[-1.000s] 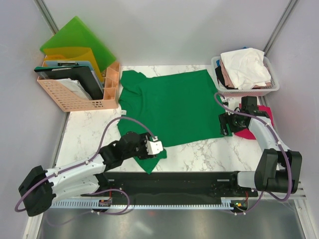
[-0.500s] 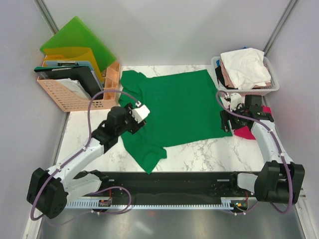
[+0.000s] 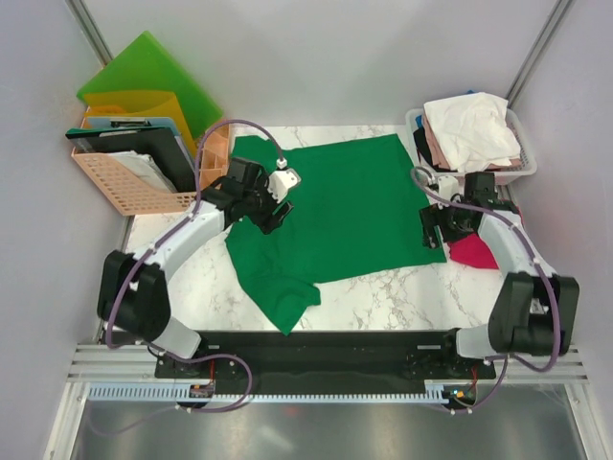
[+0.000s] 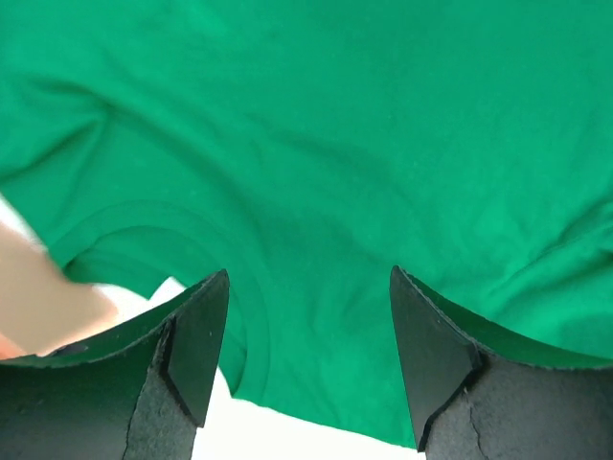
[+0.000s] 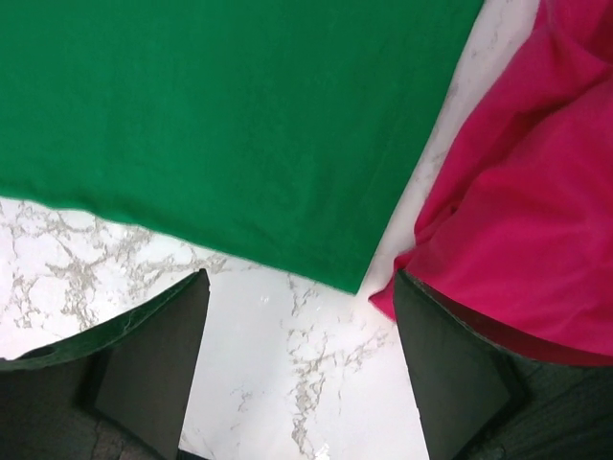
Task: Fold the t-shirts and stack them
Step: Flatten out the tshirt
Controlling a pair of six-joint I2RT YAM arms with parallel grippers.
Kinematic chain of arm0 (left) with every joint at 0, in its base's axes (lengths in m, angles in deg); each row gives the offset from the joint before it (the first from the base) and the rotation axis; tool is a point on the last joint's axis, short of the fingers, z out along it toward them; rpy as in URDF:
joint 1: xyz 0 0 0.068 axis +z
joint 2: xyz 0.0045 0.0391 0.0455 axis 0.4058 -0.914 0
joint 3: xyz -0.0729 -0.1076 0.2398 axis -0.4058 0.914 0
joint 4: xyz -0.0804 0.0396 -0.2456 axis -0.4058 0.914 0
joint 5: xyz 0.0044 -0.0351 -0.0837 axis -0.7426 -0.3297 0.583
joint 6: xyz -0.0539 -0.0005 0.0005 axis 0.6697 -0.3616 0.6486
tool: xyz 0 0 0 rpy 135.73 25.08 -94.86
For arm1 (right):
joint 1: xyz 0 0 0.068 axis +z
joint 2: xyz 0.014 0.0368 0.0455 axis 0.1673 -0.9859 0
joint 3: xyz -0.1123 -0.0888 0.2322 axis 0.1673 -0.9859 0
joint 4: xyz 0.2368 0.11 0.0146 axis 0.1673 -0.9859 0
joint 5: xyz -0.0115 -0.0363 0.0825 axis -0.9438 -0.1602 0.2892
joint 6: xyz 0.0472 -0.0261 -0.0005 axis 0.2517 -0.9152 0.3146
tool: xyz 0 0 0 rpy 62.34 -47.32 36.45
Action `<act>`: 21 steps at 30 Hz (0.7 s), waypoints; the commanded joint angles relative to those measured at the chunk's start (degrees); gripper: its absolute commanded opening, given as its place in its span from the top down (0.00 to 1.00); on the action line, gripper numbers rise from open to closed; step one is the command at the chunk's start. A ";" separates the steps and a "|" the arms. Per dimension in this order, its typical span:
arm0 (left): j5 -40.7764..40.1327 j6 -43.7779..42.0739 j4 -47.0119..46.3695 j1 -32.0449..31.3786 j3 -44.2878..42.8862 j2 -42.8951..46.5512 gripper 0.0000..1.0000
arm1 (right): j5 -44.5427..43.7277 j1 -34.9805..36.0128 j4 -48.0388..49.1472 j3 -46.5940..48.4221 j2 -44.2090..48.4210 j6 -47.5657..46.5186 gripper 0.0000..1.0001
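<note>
**Two open tools hang over a green t-shirt spread on the counter.**

The green t-shirt [image 3: 350, 206] lies spread out in the middle of the white marble counter [image 3: 383, 297], with its neck hole to the left and its bottom edge to the right. The left tool [image 4: 306, 278] is above the shirt next to the neck hole, with its two fingers wide apart and nothing between them but the cloth below. The right tool [image 5: 299, 283] is over the near right corner of the green shirt, fingers wide apart too, holding nothing. Just beside that corner lies a red t-shirt [image 5: 517, 201], with a thin strip of bare counter between the two. A basket [image 3: 522, 171] at the far right holds a white t-shirt [image 3: 469, 125] on top of other clothes.
</note>
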 commanded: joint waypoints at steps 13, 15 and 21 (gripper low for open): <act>8.48 5.19 12.73 3.44 -26.61 -26.95 0.25 | 0.98 9.95 -4.44 41.64 -35.93 6.74 0.18; 8.47 6.77 12.55 3.44 -26.89 -27.93 0.25 | -1.29 11.90 -5.15 43.68 -38.83 6.91 0.13; 3.38 9.24 5.18 3.88 -18.63 -26.00 0.12 | -4.47 14.90 -2.34 42.72 -41.91 8.84 0.02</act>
